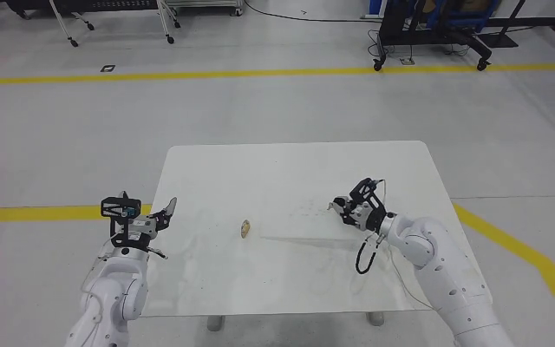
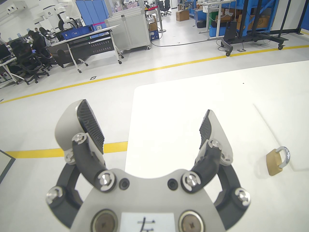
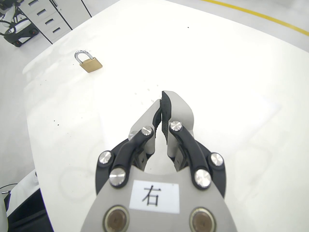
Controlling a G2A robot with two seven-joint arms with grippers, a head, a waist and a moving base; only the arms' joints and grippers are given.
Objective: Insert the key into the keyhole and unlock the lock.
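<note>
A brass padlock (image 1: 246,228) with a silver shackle lies flat near the middle of the white table (image 1: 295,173). It appears again as the padlock (image 2: 275,161) in the left wrist view and the padlock (image 3: 90,64) in the right wrist view. My left gripper (image 1: 164,227) hangs open at the table's left edge, well away from the lock, and the left gripper (image 2: 146,112) holds nothing. My right gripper (image 1: 335,206) rests low over the table to the right of the lock. Seen from the wrist, the right gripper (image 3: 162,98) is shut, pads pressed together, and the end of a small key can be seen between them.
Small dark specks dot the table (image 3: 193,49) around the right gripper. Grey floor with a yellow line (image 1: 260,74) surrounds the table. Wheeled stands (image 1: 434,39) stand far behind it.
</note>
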